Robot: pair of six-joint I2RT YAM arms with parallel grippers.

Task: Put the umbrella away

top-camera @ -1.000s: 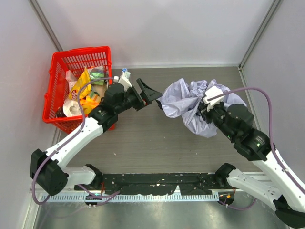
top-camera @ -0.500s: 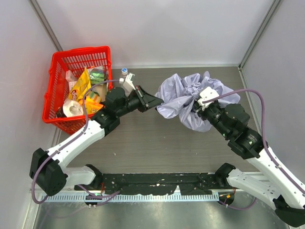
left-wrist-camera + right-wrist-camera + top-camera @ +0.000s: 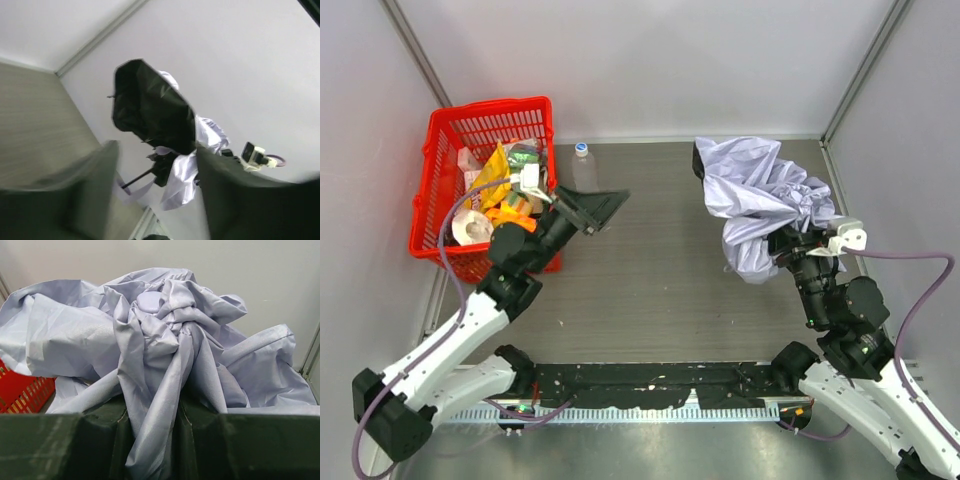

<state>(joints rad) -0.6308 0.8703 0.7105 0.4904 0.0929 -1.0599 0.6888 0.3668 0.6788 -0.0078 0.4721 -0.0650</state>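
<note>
Starting at the near edge, the two arms reach out from their bases across the counter, well apart from each other. On the right, the right gripper has its jaws clamped on a twisted rope of pale lavender cloth. That cloth is the canopy of the umbrella, which is on the right side of the counter, bunched up beyond the jaws. The left wrist view shows it against the wall with its dark inner face turned this way and a thin black shaft slanting down beneath it. From that I judge it is held up off the counter rather than lying on it. Pinching a gather of cloth keeps the loose canopy in one bundle so it cannot spread open.

On the left, the left gripper points towards the umbrella across bare counter. Its jaws stand a little apart with nothing between them, leaving that arm free for a second grip.

Farther back, a clear bottle stands alone just beside the red basket, which sits full of packets in the far left corner. With the canopy so crumpled, the folding looks barely begun.
</note>
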